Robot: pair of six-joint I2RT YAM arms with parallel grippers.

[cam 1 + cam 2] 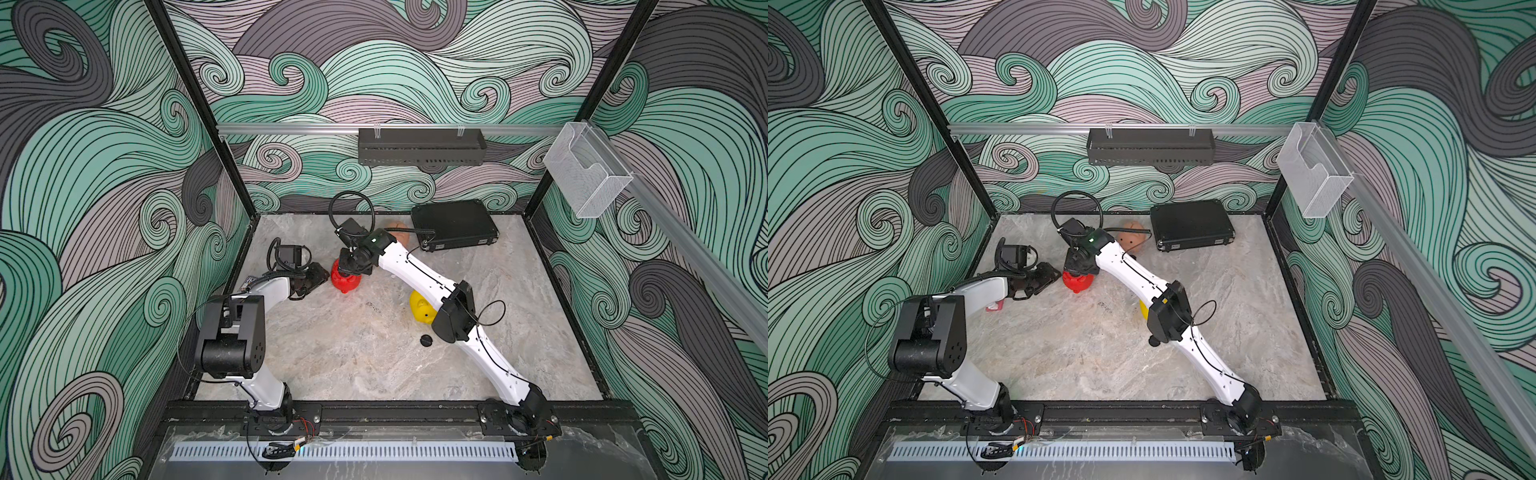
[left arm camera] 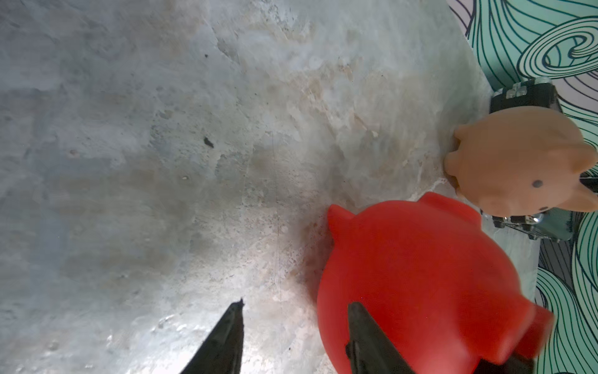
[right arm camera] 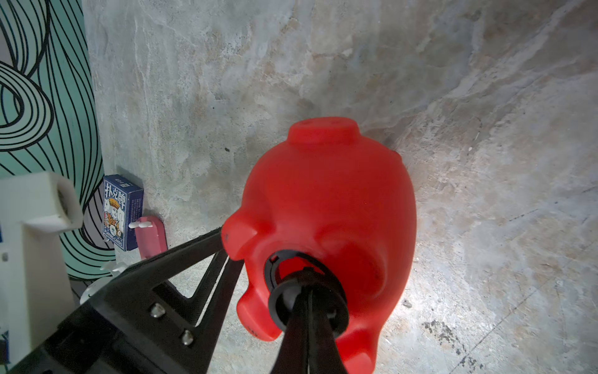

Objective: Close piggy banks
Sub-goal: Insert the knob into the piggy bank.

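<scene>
Right gripper [image 3: 307,291] is pinched shut on a black plug [image 3: 309,302], pressing it at the belly hole of the red pig [image 3: 330,207], lower middle of the wrist frame. That arm reaches diagonally in from lower right in both top views. Left gripper [image 2: 294,323] sits partly open, one finger against the pig's side, holding nothing. Pig looks light, hollow and slick, so I'd brace its round flanks.
</scene>
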